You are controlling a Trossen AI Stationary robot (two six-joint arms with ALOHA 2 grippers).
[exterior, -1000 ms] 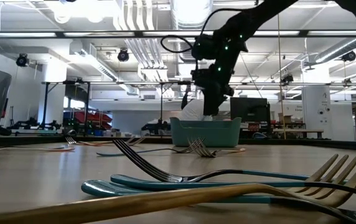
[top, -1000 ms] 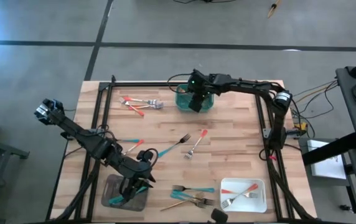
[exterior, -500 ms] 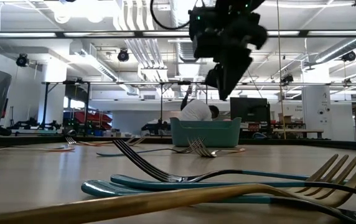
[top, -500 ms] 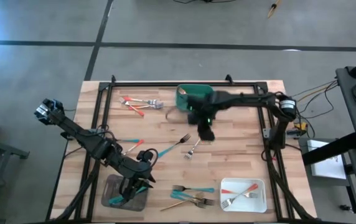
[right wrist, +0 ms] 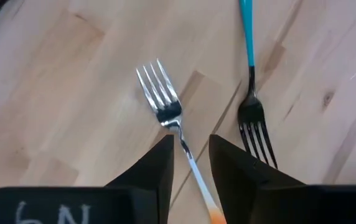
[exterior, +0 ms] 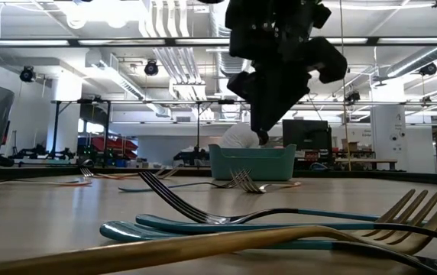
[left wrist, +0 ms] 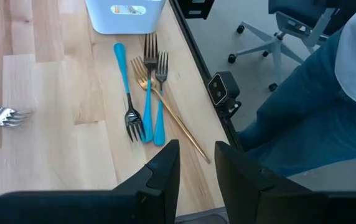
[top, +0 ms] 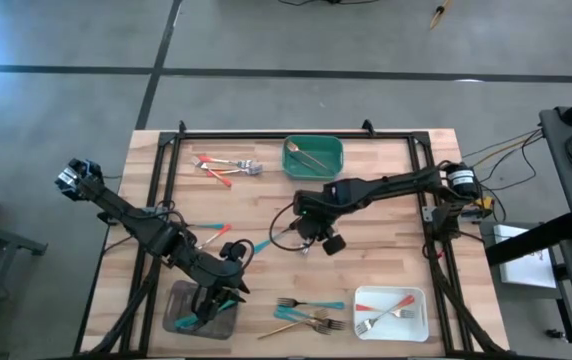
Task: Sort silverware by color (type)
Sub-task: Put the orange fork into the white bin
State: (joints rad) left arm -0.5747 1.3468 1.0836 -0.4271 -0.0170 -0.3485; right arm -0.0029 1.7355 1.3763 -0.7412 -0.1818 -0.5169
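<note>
My right gripper (top: 313, 234) (exterior: 261, 137) hangs open above the middle of the table. Its fingers stand on either side of the shaft of a silver fork with a red-orange handle (right wrist: 165, 106), clear of it. A dark fork with a teal handle (right wrist: 251, 112) (top: 284, 237) lies beside it. My left gripper (top: 214, 297) (left wrist: 196, 180) waits open over the grey tray (top: 181, 322), which holds teal pieces. Teal forks and a gold fork (left wrist: 145, 93) (top: 311, 314) lie flat near the front edge.
A green tray (top: 313, 158) (exterior: 250, 162) with a gold piece stands at the far edge. A white tray (top: 391, 312) at the near right holds red-handled forks. Red-handled pieces (top: 224, 166) lie far left; a teal and a red piece (top: 214, 232) lie left of centre.
My right gripper has swung from over the green tray at the far edge toward the near side, to the middle of the table, and has rolled about its own line. It now hangs over the red-handled fork. The left arm has kept still.
</note>
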